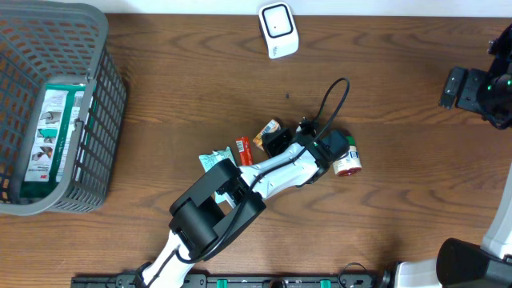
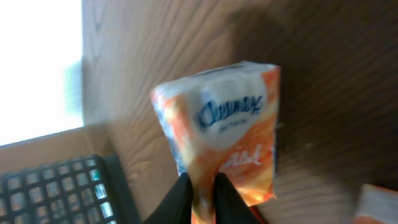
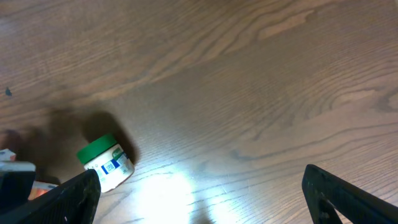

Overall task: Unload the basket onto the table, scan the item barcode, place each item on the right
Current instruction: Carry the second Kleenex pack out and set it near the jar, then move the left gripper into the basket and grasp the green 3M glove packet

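At lower centre of the left wrist view, our left gripper (image 2: 203, 198) pinches only the bottom edge of the Kleenex tissue pack (image 2: 224, 130); our right gripper (image 3: 202, 198) hangs wide and empty. We judge so thin a hold could slip, dropping the pack short of the scanner (image 1: 278, 30).

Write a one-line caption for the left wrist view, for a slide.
Left gripper pinches an orange-and-white Kleenex tissue pack by one edge, with the wooden table behind it.
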Action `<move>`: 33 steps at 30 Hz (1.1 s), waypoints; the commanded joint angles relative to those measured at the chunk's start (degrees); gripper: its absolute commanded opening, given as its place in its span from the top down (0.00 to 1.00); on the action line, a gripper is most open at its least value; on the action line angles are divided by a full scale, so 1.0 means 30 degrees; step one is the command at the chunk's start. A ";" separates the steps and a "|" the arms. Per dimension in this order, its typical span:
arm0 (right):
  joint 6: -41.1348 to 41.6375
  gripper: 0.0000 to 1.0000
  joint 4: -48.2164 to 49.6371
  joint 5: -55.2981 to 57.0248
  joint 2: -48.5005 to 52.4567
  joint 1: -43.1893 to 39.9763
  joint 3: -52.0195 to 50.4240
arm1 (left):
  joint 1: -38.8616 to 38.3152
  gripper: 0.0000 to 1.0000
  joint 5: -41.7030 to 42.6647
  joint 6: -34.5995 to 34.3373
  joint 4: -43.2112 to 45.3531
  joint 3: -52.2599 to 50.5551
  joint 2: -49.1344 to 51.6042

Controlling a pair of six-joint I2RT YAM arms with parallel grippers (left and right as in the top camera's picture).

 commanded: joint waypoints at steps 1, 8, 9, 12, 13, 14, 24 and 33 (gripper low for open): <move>0.0233 0.01 0.0000 -0.0022 0.0058 -0.0036 0.0204 | 0.0087 0.83 0.1115 -0.0029 -0.0022 0.0029 0.0255; 0.0233 0.01 0.0000 -0.0022 0.0058 -0.0036 0.0204 | 0.0073 0.78 0.2331 -0.0029 -0.0029 0.0036 0.0233; 0.0233 0.01 0.0000 -0.0022 0.0058 -0.0036 0.0204 | 0.0073 0.78 0.2331 -0.0029 -0.0022 0.0044 0.0182; 0.0233 0.01 0.0000 -0.0022 0.0058 -0.0036 0.0204 | 0.0073 0.76 0.2339 -0.0036 -0.0015 0.0044 -0.0175; 0.0240 0.01 0.0000 -0.0022 0.0058 -0.0036 0.0204 | 0.0073 0.75 0.2331 -0.0146 -0.0015 0.0044 -0.0350; 0.0233 0.01 0.0000 -0.0022 0.0058 -0.0036 0.0204 | 0.0073 0.75 0.2331 -0.0357 -0.0022 0.0073 -0.0546; 0.0233 0.01 0.0000 -0.0015 0.0058 -0.0036 0.0204 | 0.0095 0.54 0.2346 -0.1406 0.0153 0.0699 -0.4167; 0.0233 0.01 0.0000 -0.0022 0.0058 -0.0036 0.0204 | 0.0896 0.54 0.3818 -0.2113 0.0801 0.0743 -0.8123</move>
